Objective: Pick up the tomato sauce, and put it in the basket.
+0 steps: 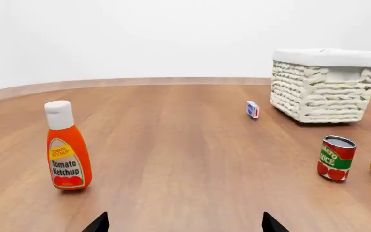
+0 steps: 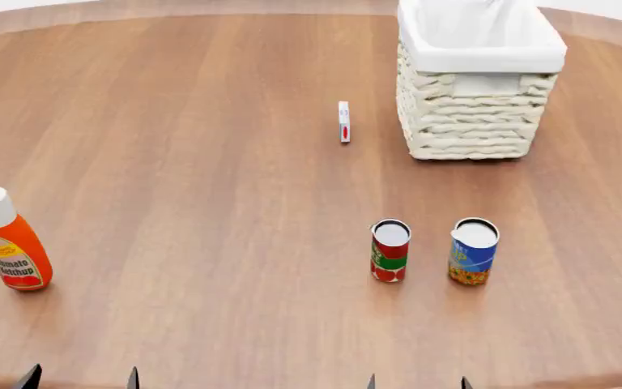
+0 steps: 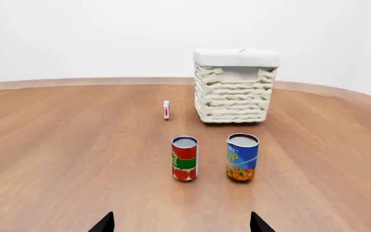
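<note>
The tomato sauce can (image 2: 390, 251), red label with a green band and a silver top, stands upright on the wooden table, near the front and right of centre. It also shows in the right wrist view (image 3: 185, 158) and the left wrist view (image 1: 335, 158). The cream wicker basket (image 2: 473, 121) with a white lining stands at the back right, also in the right wrist view (image 3: 235, 92) and the left wrist view (image 1: 321, 92). My right gripper (image 2: 416, 382) is open and empty, short of the can. My left gripper (image 2: 78, 378) is open and empty at the front left.
A blue-and-yellow can (image 2: 472, 251) stands just right of the tomato sauce. An orange ketchup bottle (image 2: 12, 241) with a white cap stands at the front left. A small white, red and blue box (image 2: 343, 121) stands left of the basket. The round table's edge (image 2: 614, 381) curves along the front.
</note>
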Motion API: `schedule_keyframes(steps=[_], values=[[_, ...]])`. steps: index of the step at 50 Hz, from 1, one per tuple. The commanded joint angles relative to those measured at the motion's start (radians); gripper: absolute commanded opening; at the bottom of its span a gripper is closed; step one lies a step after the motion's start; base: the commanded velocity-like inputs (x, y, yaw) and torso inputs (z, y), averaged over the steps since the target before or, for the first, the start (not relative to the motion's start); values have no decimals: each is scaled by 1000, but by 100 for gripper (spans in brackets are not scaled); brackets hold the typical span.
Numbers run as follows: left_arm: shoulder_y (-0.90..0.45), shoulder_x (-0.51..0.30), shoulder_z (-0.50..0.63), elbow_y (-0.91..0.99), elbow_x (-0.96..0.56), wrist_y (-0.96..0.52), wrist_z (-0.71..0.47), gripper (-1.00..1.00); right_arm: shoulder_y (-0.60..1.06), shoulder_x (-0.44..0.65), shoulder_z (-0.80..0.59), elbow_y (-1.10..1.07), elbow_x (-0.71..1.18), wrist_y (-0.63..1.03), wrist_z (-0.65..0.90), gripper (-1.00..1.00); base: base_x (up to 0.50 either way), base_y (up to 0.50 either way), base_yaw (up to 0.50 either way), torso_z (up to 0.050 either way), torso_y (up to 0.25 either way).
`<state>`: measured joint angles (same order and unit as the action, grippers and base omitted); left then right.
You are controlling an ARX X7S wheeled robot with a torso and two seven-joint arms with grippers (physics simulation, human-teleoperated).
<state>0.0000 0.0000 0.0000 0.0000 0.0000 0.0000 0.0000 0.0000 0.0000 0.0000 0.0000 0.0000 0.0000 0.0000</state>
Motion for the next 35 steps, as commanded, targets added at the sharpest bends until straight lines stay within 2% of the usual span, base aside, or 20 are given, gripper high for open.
schedule_keyframes(steps=[1,15,18,30,35], values=[[2,-15,17,6,-14,-4,-17,100,-1,15,-19,1,15,-2,19,100,0,0,0,0,0],[18,-57,66,49,-41,11,-62,100,-17,55,-73,-51,29,-7,69,100,0,0,0,0,0],[41,-66,67,133,-42,42,-72,100,-39,67,-86,-135,0,-7,89,100,0,0,0,0,0],[102,-112,39,553,-115,-51,-92,100,-81,105,-118,-491,-78,109,118,100,0,0,0,0,0],[114,-124,28,633,-160,-81,-99,100,-88,122,-133,-606,-118,145,125,100,0,0,0,0,0]])
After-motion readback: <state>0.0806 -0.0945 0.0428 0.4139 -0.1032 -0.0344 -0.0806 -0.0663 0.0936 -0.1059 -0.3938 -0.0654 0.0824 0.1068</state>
